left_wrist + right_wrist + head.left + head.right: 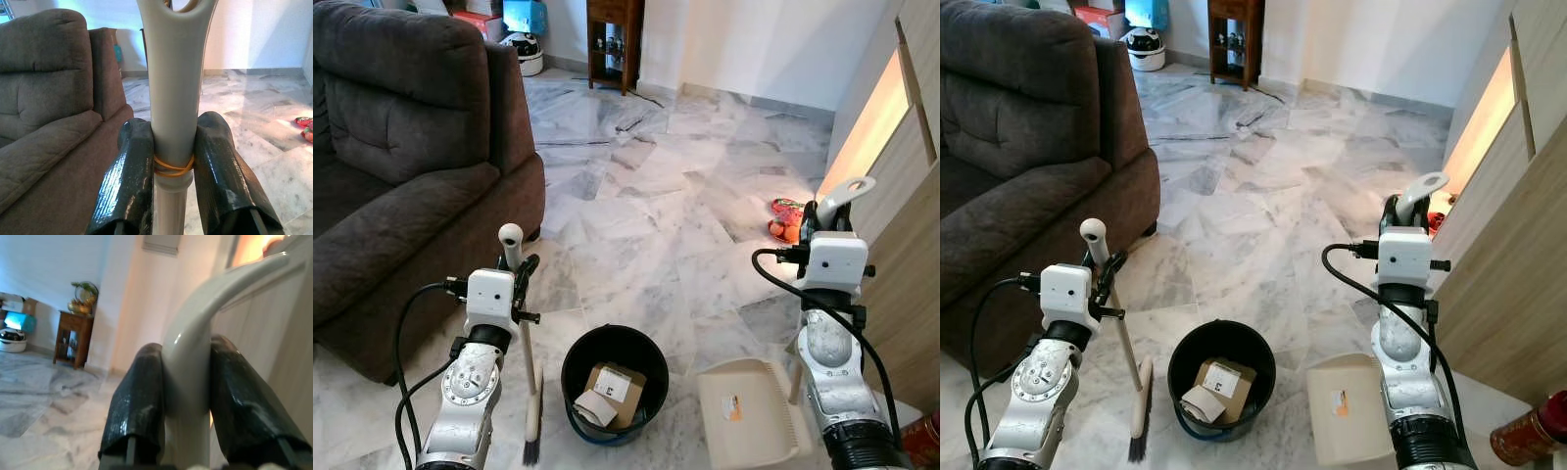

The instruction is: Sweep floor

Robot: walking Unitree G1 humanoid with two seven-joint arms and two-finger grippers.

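Two pincers are busy: the left pincer [173, 161] is clamped on the broom [530, 392], bristles on the floor [646, 215]. The right pincer [188, 401] grips the dustpan [749, 406] handle, at 3 o'clock of the black bucket [615, 345].

Grey-veined white marble floor [646, 196], dark brown-grey sofa [401, 147], black bucket [615, 382] holding a tan cardboard box [612, 389], cream dustpan [749, 411], pale grey broom [530, 392] with dark bristles, yellow rubber band [172, 168] round its handle
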